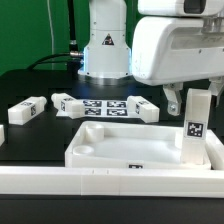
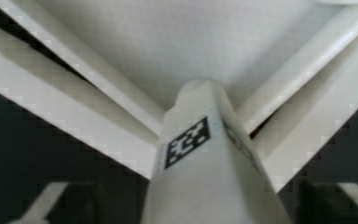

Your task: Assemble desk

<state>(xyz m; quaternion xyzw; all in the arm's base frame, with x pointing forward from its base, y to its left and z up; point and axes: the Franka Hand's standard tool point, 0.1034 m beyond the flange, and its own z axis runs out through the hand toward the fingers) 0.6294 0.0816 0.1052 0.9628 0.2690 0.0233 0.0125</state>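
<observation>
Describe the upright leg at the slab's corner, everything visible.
The leg is a short white square-section post of plastic-looking material, with a black-and-white tag on its side. It stands upright at the corner of the slab on the exterior view's right, below the pincer. The wrist view shows it between the fingers; contact unclear.

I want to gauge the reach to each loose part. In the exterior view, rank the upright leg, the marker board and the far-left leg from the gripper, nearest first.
1. Upright leg, at the gripper, right.
2. Marker board, centre.
3. Far-left leg, lying on the table.
</observation>
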